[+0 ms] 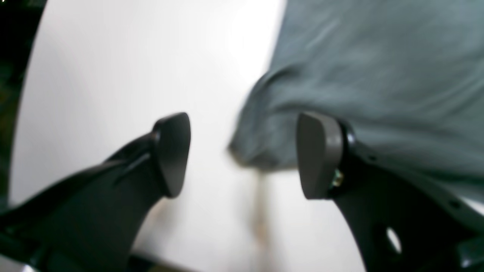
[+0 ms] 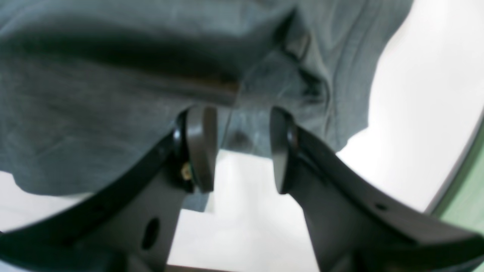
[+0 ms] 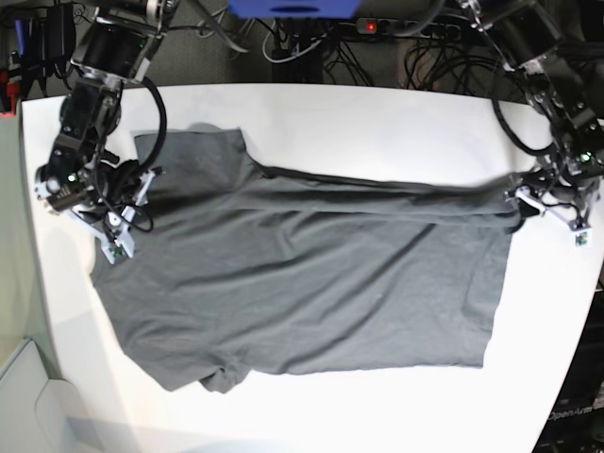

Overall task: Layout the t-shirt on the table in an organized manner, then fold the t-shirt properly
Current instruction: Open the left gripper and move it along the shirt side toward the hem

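The dark grey t-shirt (image 3: pixel 311 274) lies spread across the white table (image 3: pixel 377 123), its sleeves toward the base view's left and its hem to the right. A long fold ridge runs along its far side. My left gripper (image 1: pixel 244 155) hangs open over a blurred corner of the t-shirt (image 1: pixel 378 75), at the hem's far end (image 3: pixel 525 209). My right gripper (image 2: pixel 242 149) is open too, just above the wrinkled t-shirt (image 2: pixel 94 113). In the base view this gripper (image 3: pixel 130 209) is by the far sleeve. Neither gripper holds anything.
Cables and a blue object (image 3: pixel 297 8) sit behind the table's far edge. The table's curved rim (image 2: pixel 459 158) runs close to the right gripper, with a pale green surface beyond it. Bare tabletop (image 1: pixel 113 75) lies beside the left gripper.
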`<state>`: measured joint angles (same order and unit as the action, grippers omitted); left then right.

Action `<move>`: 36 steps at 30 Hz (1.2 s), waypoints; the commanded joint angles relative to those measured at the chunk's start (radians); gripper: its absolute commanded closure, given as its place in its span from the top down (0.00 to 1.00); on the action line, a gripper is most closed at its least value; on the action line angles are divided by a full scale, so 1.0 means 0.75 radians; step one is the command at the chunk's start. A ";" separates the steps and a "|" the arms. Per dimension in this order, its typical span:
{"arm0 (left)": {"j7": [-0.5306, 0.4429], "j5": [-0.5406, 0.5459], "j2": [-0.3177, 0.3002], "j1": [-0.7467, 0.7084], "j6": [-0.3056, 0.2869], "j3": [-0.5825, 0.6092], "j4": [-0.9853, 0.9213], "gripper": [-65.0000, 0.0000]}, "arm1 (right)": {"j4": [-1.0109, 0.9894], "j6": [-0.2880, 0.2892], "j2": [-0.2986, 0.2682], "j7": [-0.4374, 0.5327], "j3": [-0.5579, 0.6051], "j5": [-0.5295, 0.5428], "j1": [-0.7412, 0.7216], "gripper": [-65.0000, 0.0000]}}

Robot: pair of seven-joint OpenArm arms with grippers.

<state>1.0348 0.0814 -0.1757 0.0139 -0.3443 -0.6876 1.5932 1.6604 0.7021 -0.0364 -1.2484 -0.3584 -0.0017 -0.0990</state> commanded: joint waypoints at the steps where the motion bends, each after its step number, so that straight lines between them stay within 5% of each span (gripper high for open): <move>1: -0.028 0.013 -0.029 0.027 0.000 -0.003 -0.012 0.66 | 0.025 -0.005 -0.010 0.010 0.000 0.009 -0.020 0.38; 8: -0.198 0.015 -0.047 0.027 0.002 -0.001 -0.188 0.66 | 0.025 -0.005 -0.010 0.010 0.000 0.009 -0.020 0.38; 22: -0.217 0.023 -0.041 0.036 -0.010 0.009 -0.366 0.65 | 0.025 -0.005 -0.010 0.008 0.000 0.009 -0.029 0.38; 25: -0.217 0.025 -0.025 0.036 -0.010 0.009 -0.370 0.49 | 0.025 -0.005 -0.010 0.008 0.000 0.009 -0.031 0.38; 30: -0.210 0.025 -0.010 0.050 -0.004 0.007 -0.358 0.00 | 0.025 -0.005 -0.010 0.008 0.000 0.009 -0.033 0.38; 36: -0.137 0.025 0.029 0.075 -0.004 0.007 -0.233 0.00 | 0.025 -0.005 -0.010 0.008 0.000 0.009 -0.031 0.38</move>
<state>0.9520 0.0906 -0.1383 0.0525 -0.3435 -0.6804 1.3964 1.6604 0.7021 -0.0360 -1.2526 -0.3584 0.0006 -0.1047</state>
